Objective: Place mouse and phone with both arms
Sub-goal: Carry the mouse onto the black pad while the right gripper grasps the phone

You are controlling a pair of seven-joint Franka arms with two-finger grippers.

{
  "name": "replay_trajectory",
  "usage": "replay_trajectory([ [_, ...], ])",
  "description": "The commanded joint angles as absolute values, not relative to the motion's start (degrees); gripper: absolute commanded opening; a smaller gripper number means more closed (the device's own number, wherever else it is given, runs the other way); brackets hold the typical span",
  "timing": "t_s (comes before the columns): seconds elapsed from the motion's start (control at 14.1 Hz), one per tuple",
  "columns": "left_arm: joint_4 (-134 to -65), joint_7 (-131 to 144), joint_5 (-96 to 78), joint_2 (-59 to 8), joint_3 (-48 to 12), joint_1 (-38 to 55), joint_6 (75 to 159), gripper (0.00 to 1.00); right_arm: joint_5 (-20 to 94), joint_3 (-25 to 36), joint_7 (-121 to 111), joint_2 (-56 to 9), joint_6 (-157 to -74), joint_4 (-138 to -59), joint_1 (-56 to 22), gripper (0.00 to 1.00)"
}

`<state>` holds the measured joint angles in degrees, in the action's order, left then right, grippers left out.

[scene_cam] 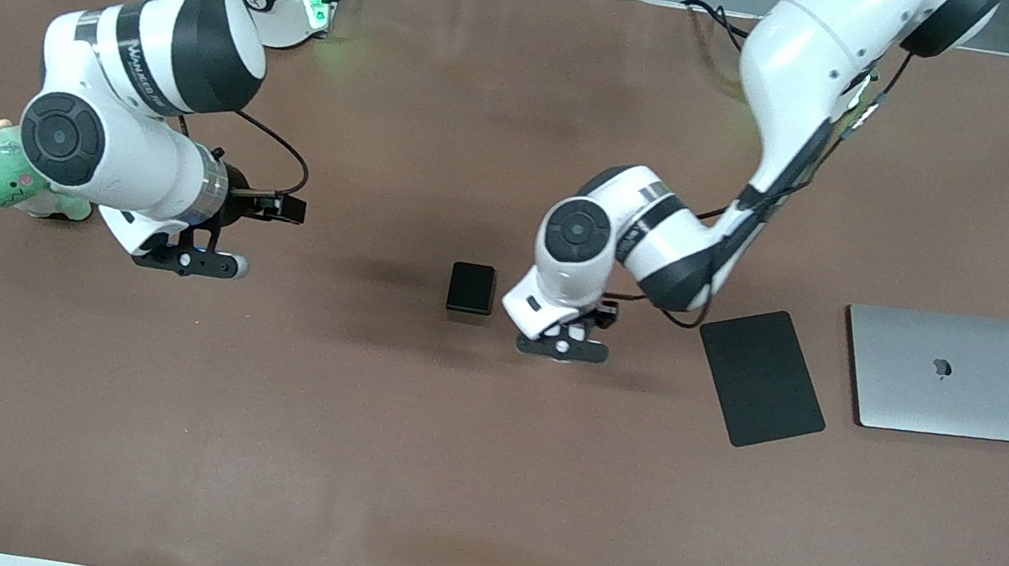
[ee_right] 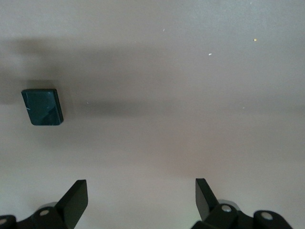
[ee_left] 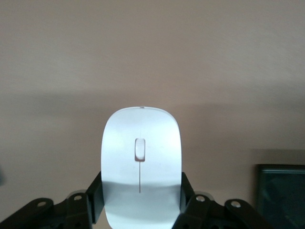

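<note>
Gripping the small, glossy white oval computer mouse (ee_left: pixel 141 167) by its two long sides, the left arm's black two-finger gripper (scene_cam: pixel 564 341) is raised over the middle of the brown cloth-covered table (scene_cam: pixel 473 481); its wrist view is showing the black fingers (ee_left: pixel 96 196) pressing against the shell on either side, with the grey scroll mark and thin centre line facing up, and the mouse is lifted clear of the cloth. Lying flat just beside that gripper, toward the right arm's end of the table, is the small black rounded-corner rectangular phone (scene_cam: pixel 471 288), untouched and apart from both grippers; it is also appearing as a dark slab in the right wrist view (ee_right: pixel 42 107). The right arm's black two-finger gripper (scene_cam: pixel 191 259) is hanging over bare cloth toward its own end of the table, well apart from the phone, with its fingers (ee_right: pixel 75 199) spread wide and holding nothing. A green plush toy (scene_cam: pixel 11 172) is sitting on the table next to the right arm's big white wrist joint, partly hidden by it. Toward the left arm's end of the table, a large flat black mat (scene_cam: pixel 761 377) is lying at a slant, and a closed silver laptop (scene_cam: pixel 946 373) is lying just beside it, closer still to that end of the table.
</note>
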<state>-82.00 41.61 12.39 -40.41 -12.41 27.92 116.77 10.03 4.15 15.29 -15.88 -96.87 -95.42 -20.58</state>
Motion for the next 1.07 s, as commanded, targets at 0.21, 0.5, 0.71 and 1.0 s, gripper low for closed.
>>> replay_trajectory([
  [0.21,-87.0,36.6,13.8,-33.3,-12.8,19.0,110.2,0.0,11.1,4.4,20.0,-18.9,-101.5,-95.4,-25.2,1.0],
  [0.5,-91.1,30.1,14.7,-30.4,-13.1,11.6,110.4,0.0,11.3,4.5,24.5,-22.0,-105.6,-95.4,-28.8,1.0],
  [0.71,-95.7,28.1,14.7,-27.4,-13.2,6.5,111.6,0.0,11.3,4.4,27.8,-24.6,-110.4,-95.4,-31.7,1.0],
  [1.0,-96.8,24.5,14.7,-26.5,-13.2,2.2,112.4,0.0,11.8,4.4,31.6,-28.5,-118.6,-96.6,-35.4,1.0],
])
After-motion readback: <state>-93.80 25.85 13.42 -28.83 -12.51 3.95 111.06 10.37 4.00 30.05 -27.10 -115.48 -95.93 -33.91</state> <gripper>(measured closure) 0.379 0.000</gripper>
